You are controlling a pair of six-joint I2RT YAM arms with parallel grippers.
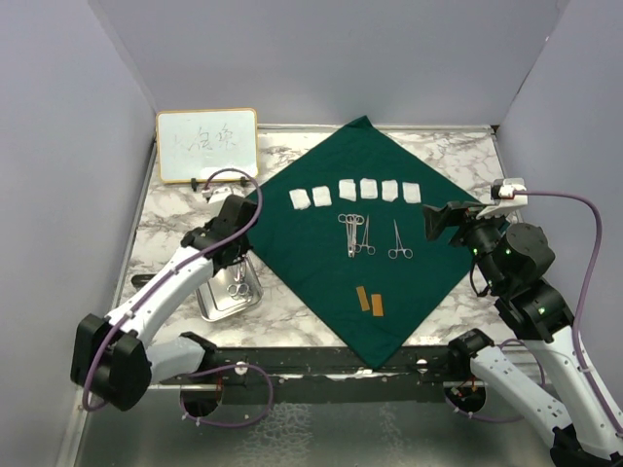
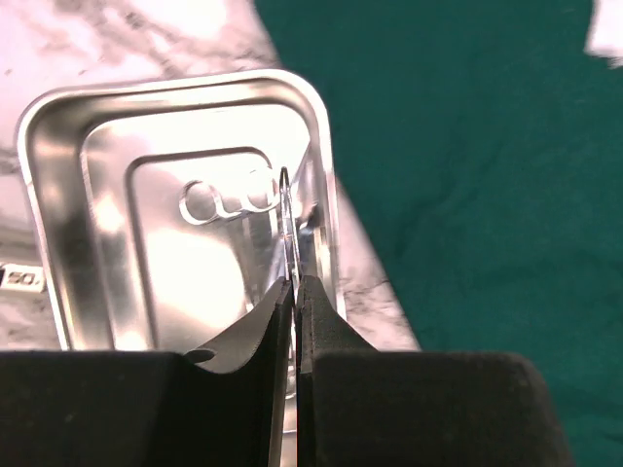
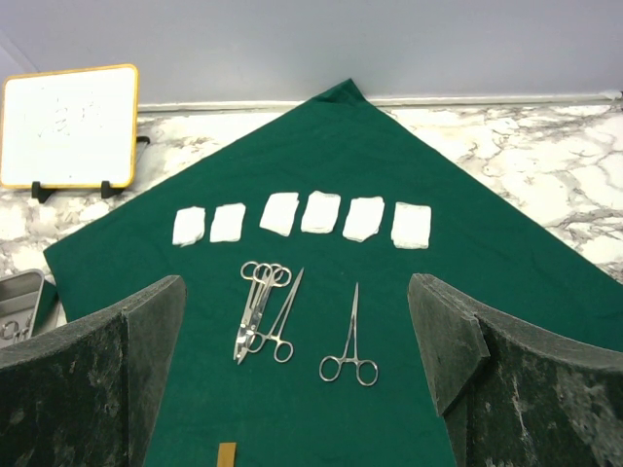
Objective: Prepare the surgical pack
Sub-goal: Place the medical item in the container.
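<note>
My left gripper [image 2: 293,292] is clenched on what looks like a thin steel tool [image 2: 285,224], seen edge-on, over the tray [image 2: 58,195] at lower left of the top view. My right gripper [image 3: 295,302] hangs released, jaws wide, by the drape's [image 1: 321,263] right corner. The drape lies spread centre frame, with a gauze [image 1: 370,189] row above the instruments [image 1: 355,233].

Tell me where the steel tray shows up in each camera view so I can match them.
Top external: the steel tray sits lower left on the marble, beside the green drape's left edge.
Left wrist: the tray fills the left half, drape on the right.
Right wrist: only a corner, at the left edge.
Shared landmark: the green drape.
</note>
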